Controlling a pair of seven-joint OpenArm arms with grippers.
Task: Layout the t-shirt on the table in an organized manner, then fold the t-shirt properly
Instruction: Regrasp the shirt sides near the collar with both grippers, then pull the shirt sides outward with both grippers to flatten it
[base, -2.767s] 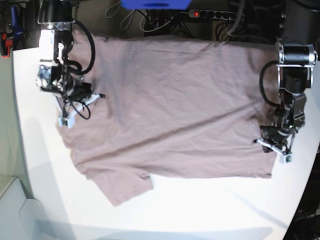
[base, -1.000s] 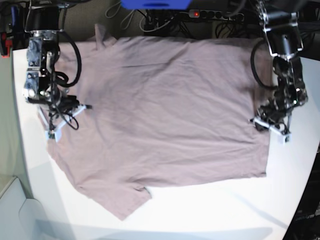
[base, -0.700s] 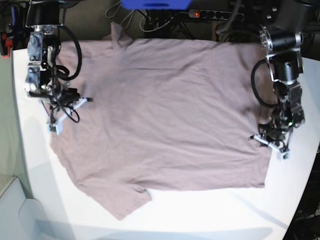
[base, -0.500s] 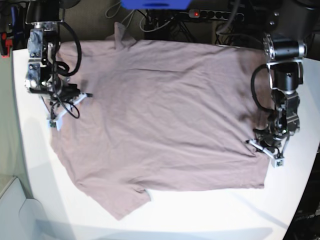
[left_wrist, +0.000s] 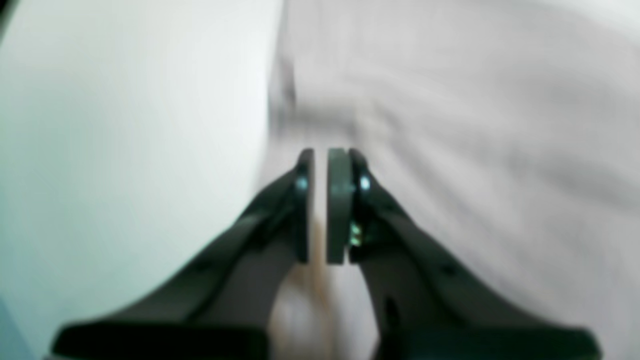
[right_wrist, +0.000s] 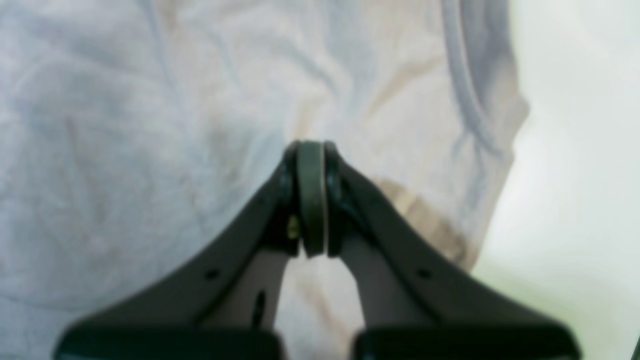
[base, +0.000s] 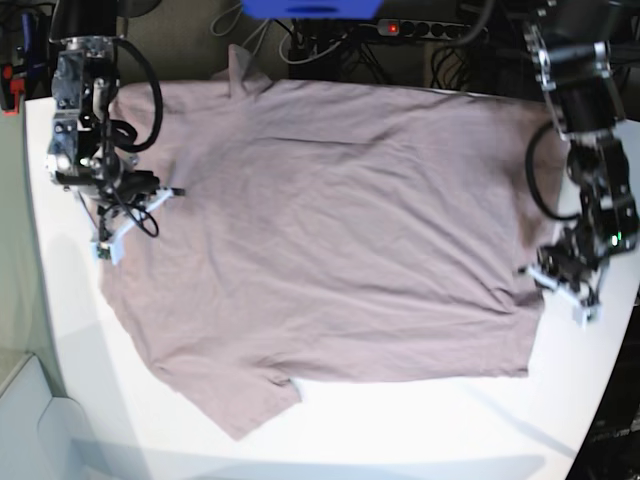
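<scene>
**Across the table: shirt spread, grippers empty**

At the centre of the table (base: 420, 420) the t-shirt (base: 330, 220) lies nearly flat, filling it from 9 to 3 o'clock. One sleeve sticks out at 7 o'clock; a small flap is turned up at the 11 o'clock edge. Fabric is dusty mauve, with soft wrinkles.

Right gripper (right_wrist: 311, 150), at 9 o'clock in the base view, is pressed together on nothing, above the cloth. Left gripper (left_wrist: 320, 152), at 3 o'clock, has a thin slit between its pads, with nothing in it; the wrist view is blurred.

Step in hand looks like layout. Next move likely calls for opening the grippers, then grasping the cloth.
</scene>
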